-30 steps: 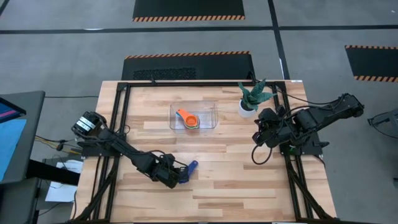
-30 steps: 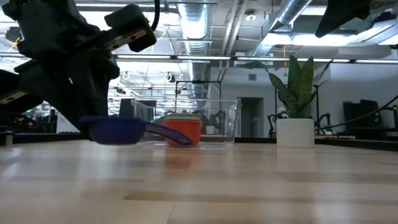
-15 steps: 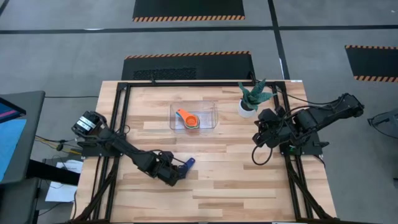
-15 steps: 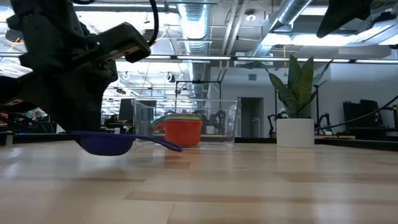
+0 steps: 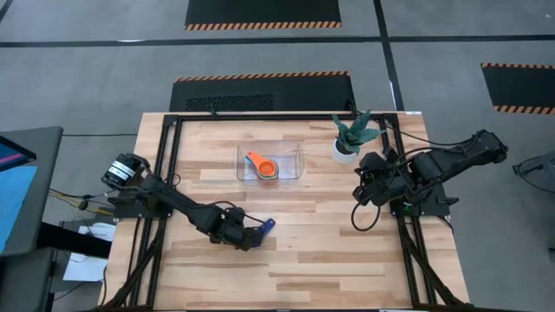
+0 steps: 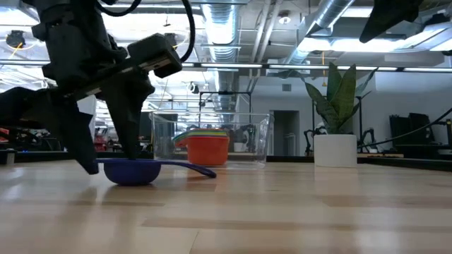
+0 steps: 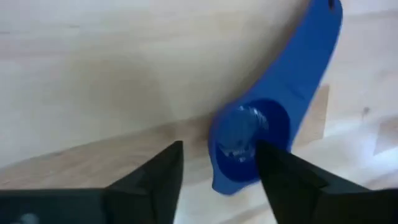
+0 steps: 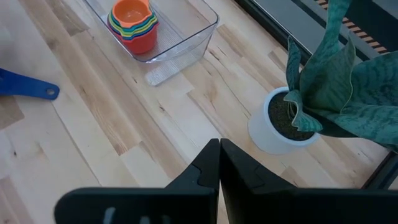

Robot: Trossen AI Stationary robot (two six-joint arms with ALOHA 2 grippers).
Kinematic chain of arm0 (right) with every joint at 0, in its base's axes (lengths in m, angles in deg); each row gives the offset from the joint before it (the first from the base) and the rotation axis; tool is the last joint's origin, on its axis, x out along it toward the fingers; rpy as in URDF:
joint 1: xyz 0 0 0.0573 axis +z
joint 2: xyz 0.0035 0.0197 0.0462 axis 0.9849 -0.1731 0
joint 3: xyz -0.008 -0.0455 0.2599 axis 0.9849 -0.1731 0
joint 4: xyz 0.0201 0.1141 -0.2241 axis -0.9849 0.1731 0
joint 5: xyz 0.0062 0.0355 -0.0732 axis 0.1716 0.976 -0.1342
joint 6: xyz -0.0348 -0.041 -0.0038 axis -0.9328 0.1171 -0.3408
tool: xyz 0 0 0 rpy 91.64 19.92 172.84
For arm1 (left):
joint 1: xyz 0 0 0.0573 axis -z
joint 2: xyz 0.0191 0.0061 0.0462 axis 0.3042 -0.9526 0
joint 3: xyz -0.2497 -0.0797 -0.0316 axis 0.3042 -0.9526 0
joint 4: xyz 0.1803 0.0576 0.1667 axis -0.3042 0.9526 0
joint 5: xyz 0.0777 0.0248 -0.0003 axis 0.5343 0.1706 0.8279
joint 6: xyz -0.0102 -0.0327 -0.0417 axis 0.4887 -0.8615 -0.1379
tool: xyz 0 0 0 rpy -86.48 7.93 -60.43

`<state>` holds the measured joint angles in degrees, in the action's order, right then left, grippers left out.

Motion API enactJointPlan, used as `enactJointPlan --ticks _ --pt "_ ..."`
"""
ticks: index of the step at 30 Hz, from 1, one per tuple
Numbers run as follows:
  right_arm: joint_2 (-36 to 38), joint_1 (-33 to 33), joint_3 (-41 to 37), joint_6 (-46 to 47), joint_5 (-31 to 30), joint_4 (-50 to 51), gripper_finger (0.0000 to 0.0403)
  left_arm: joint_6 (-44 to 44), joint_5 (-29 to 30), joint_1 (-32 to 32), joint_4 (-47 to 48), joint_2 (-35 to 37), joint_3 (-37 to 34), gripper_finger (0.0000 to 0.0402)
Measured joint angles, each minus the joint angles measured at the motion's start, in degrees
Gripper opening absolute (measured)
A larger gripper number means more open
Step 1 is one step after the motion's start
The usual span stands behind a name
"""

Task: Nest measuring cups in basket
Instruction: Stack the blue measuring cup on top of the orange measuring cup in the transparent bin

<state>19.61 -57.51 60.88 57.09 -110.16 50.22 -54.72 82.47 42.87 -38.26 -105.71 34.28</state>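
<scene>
straddling the dark blue cup (image 6: 130, 170), seemingly untouched: left gripper's (image 6: 109, 159) spread fingers

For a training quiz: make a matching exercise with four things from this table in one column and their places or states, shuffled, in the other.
Things:
1. dark blue cup
2. stack of cups
3. plant pot
4. right gripper

Places or states:
A. inside the clear basket
B. shut, waiting beside the plant
C. on the bare table, under the open left gripper
D. at the table's far right corner

Pairs: 1-C, 2-A, 3-D, 4-B
</scene>
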Motion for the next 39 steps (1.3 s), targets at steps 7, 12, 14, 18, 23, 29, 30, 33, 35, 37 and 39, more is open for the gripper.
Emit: enactJointPlan --ticks 7,12,14,18,23,29,30,33,35,37,39 --pt "0.0 -0.04 -0.02 0.06 -0.02 -0.58 0.0033 10.3 -0.23 -0.59 -1.99 4.26 -0.04 0.0232" --pt "-0.02 -0.04 -0.02 0.42 -0.02 -0.99 0.0033 19.0 0.05 -1.15 -7.58 6.47 -0.04 0.0235" --pt "0.0 -0.04 -0.02 0.42 -0.02 -0.94 0.0033 23.21 -1.32 -2.24 -13.21 5.77 -0.04 0.023" --pt "0.0 -0.04 -0.04 0.47 -0.02 -1.39 0.0033 31.75 -5.73 -6.35 -21.2 1.84 0.13 0.0209" --pt "0.0 -0.04 -0.04 0.61 0.54 -1.97 0.0033 43.88 -11.26 -10.65 -18.59 -4.16 5.27 0.0172" --pt "-0.04 -0.07 -0.07 0.63 2.95 -2.06 0.0033 55.58 -9.71 -11.86 -7.9 -9.43 15.03 0.012" --pt "0.0 -0.07 -0.07 0.61 2.95 -2.04 0.0033 57.94 -8.85 -11.84 -3.78 -10.18 16.73 0.0108" --pt "-0.04 -0.07 -0.06 0.61 2.99 -2.11 0.0033 64.59 -6.21 -11.5 3.07 -12.53 22.27 0.0068" --pt "0.01 -0.07 -0.06 0.61 2.96 -2.02 0.0033 69.21 -4.94 -11.01 5.78 -13.83 25.19 0.0036" --pt "-0.03 -0.07 -0.05 0.6 2.97 -2.13 0.0033 73.54 -4.9 -10.75 6.44 -15.37 26.93 0.001" --pt "0.0 -0.07 -0.06 0.59 2.97 -2.03 0.0033 76.33 -5.48 -10.64 6.68 -16.96 27.96 0.0007"
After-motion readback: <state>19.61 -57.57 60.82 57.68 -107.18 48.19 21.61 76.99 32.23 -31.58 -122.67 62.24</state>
